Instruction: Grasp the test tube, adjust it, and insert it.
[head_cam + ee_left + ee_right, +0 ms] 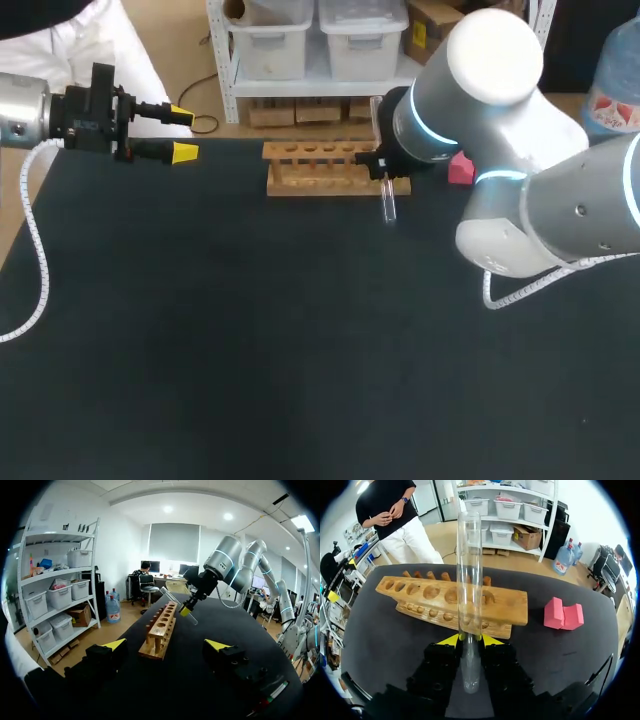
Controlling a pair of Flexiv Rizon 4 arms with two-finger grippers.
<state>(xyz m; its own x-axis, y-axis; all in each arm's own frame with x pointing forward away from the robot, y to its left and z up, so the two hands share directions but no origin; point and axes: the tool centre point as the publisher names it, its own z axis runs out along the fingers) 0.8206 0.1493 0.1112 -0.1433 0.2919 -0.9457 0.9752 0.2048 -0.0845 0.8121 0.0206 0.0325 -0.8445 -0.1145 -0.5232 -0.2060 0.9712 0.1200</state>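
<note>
Your right gripper point(470, 639) pinches test tube point(469, 580) between yellow tips, tube just beside right end of wooden rack point(320, 170), far side of table. Your left gripper point(183, 134) far left, fingers spread wide.

The left arm point(20, 112) is showing a brushed silver cylinder and is ending in a boxy black left gripper point(183, 134), whose two fingers are wearing bright yellow wedge tips point(116, 644). A white coiled cable point(35, 240) is hanging from this arm. The right arm point(560, 200) is presenting fat, rounded silver-grey joints, one of them capped by a smooth white disc point(495, 55). Thin rings of light point(430, 135) are glowing pale blue along the joint seams. A thin white cable point(520, 290) is looping under its lowest joint. The right gripper point(470, 640) is showing blocky black fingers, each tipped with a small yellow wedge.
</note>
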